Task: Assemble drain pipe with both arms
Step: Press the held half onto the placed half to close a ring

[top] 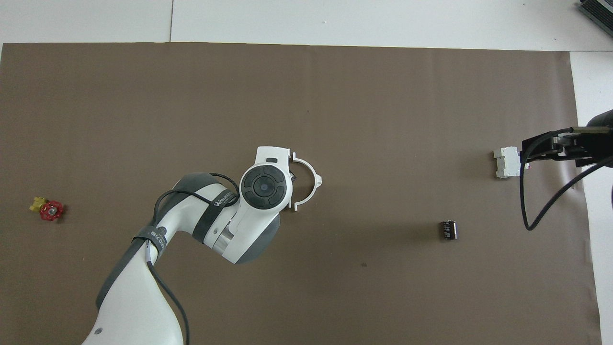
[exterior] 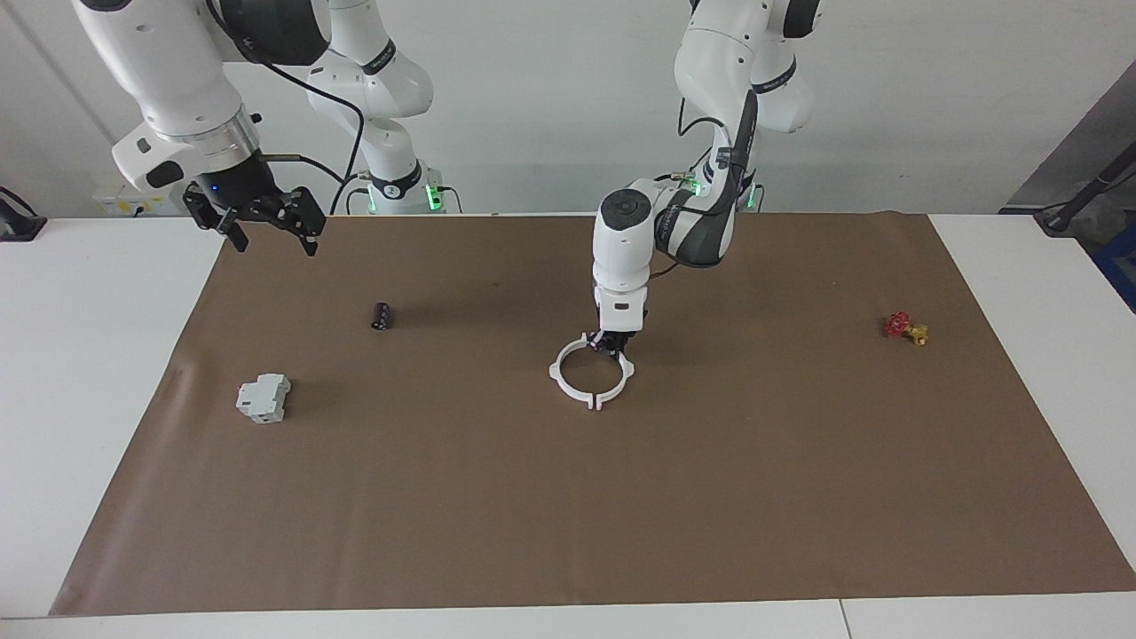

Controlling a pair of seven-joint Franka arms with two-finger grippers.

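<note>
The drain pipe lies as a white ring on the middle of the brown mat, its two halves meeting at small tabs. My left gripper points straight down at the ring's edge nearest the robots and is shut on the drain pipe there. In the overhead view the left wrist hides one half, and only the other half of the drain pipe shows. My right gripper hangs open and empty, high over the mat's side at the right arm's end.
A grey-white boxy block and a small dark cylinder lie toward the right arm's end. A red-and-yellow valve sits toward the left arm's end. The brown mat covers most of the white table.
</note>
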